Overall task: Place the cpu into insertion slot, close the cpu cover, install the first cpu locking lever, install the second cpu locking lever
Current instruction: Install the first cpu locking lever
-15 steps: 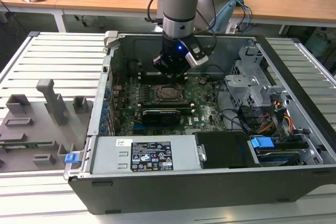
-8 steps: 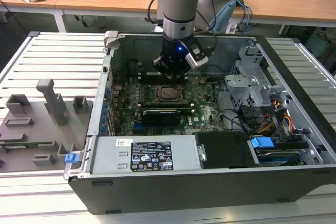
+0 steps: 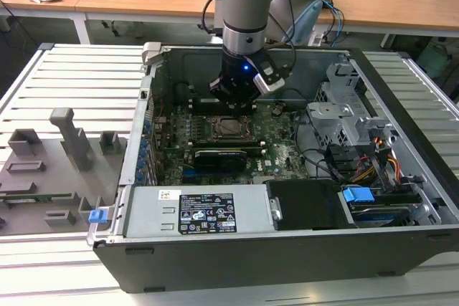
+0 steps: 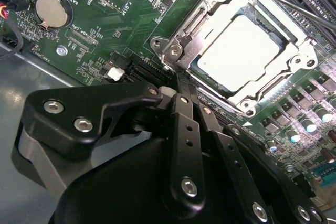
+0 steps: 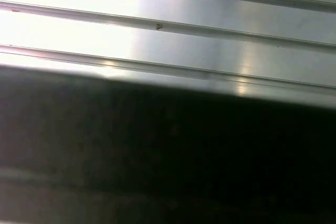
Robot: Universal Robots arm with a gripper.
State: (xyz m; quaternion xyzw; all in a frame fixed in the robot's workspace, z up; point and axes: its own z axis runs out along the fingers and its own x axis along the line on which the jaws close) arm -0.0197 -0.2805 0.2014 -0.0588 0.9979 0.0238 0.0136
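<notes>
The arm's gripper (image 3: 233, 98) hangs inside the open computer case (image 3: 401, 177), just above the green motherboard (image 3: 276, 152). In the second wrist view its black fingers (image 4: 184, 124) are pressed together, grasping nothing, their tips beside a corner of the insertion slot (image 4: 181, 51). The cpu (image 4: 239, 45) lies flat in that slot, with the cpu cover (image 4: 262, 85) lowered around it as a silvery frame.
</notes>
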